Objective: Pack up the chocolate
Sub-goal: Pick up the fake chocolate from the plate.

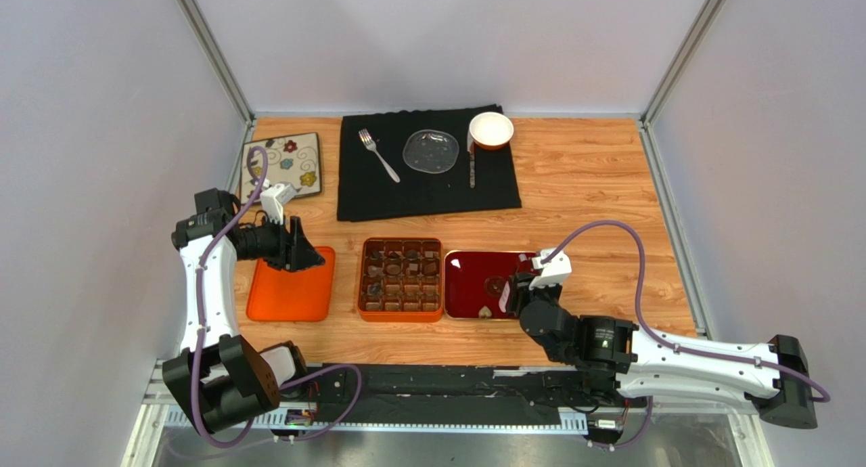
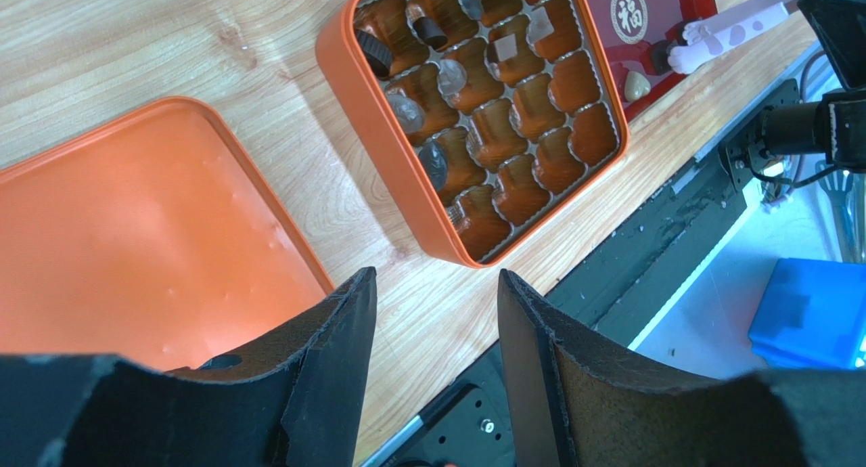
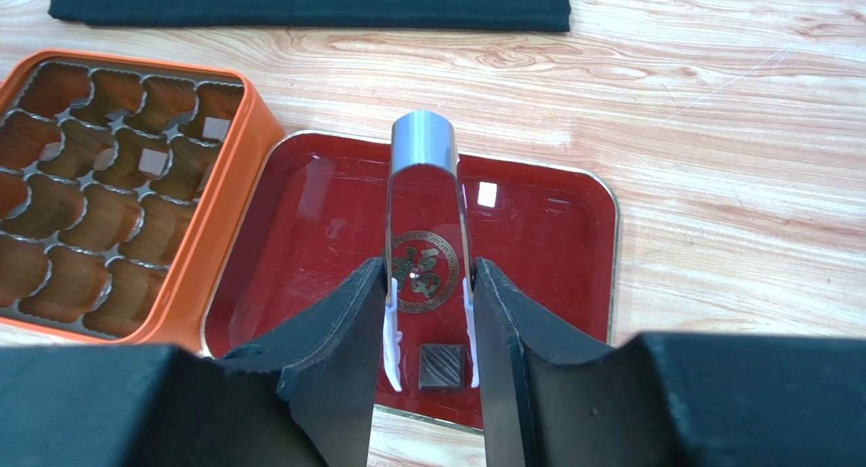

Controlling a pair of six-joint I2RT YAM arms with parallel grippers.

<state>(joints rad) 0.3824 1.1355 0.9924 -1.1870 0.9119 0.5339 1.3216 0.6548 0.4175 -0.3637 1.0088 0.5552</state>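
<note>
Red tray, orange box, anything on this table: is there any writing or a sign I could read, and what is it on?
"福": gold character in a round emblem at the middle of the red tray; in the right wrist view the tongs partly cover it.
Nothing else: the orange box, the orange lid and the flowered tile show no writing.

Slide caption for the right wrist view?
On the red tray, tongs in the right fingers straddle a square chocolate.

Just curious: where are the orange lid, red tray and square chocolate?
Flat orange lid (image 1: pixel 290 289): top view, centre.
Glossy red tray (image 3: pixel 549 244): right wrist view, floor.
Dark square chocolate (image 3: pixel 442 367): right wrist view, top.
</note>
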